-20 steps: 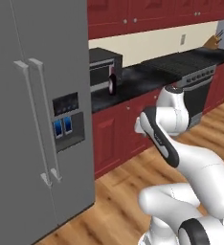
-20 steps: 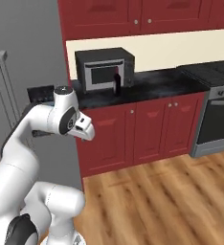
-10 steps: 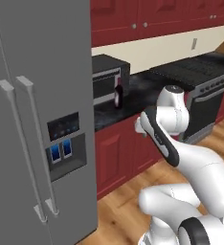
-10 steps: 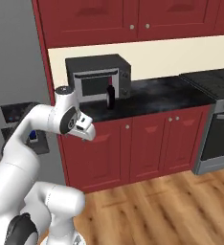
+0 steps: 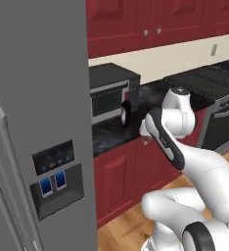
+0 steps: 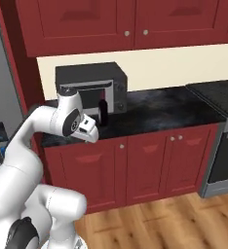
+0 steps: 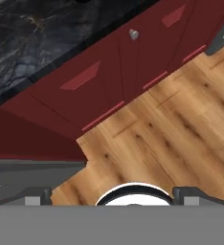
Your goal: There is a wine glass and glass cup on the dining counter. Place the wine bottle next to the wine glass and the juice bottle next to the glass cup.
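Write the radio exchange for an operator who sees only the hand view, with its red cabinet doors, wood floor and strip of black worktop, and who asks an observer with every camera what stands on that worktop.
Operator: I see only cabinet doors, floor and a strip of worktop. Is any bottle on this worktop?
Observer: Yes. A dark bottle stands upright on the black worktop, directly in front of the microwave. I cannot tell what kind of bottle it is.
Operator: Where is the tool relative to it?
Observer: In the right base view the tool hangs at the worktop's front edge, lower than the bottle and to its left, angled down toward the floor and clear of the bottle.
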